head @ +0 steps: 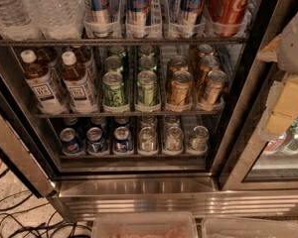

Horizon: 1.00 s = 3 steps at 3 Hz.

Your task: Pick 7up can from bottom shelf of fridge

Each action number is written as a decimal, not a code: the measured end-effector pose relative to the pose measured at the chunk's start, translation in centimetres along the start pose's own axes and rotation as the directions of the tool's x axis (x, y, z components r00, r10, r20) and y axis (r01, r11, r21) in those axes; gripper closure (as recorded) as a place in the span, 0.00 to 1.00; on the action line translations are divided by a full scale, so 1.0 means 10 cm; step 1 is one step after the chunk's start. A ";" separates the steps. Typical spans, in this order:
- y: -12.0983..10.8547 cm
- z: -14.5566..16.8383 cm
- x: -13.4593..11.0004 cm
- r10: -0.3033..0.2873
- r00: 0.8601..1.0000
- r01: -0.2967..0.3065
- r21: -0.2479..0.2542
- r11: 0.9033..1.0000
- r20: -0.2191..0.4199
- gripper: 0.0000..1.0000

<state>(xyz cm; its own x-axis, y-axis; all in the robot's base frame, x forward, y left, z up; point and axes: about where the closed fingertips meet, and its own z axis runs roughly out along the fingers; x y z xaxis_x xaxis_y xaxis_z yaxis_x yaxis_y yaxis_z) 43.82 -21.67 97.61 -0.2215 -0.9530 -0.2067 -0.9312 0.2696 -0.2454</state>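
At the right edge, the gripper (284,108) hangs near the fridge (139,188), well apart from the cans. It is spread. The 7up can (197,139), which looks pale silver, stands on the bottom shelf (134,155), last on the right in the front row, just beside a silver can (173,139).

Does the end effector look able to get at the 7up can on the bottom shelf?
Probably yes. The 7up can stands at the front of the bottom shelf, at its right end, with nothing before it. The end effector hangs outside the fridge, up and right of it.
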 end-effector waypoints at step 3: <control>0.28 0.51 -0.07 0.021 0.999 -0.017 -0.085 0.996 0.036 0.00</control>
<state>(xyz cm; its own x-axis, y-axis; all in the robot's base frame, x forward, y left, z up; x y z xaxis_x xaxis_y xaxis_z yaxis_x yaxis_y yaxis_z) 42.80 -19.57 92.22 -0.2301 -0.9417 -0.2453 -0.9485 0.2734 -0.1600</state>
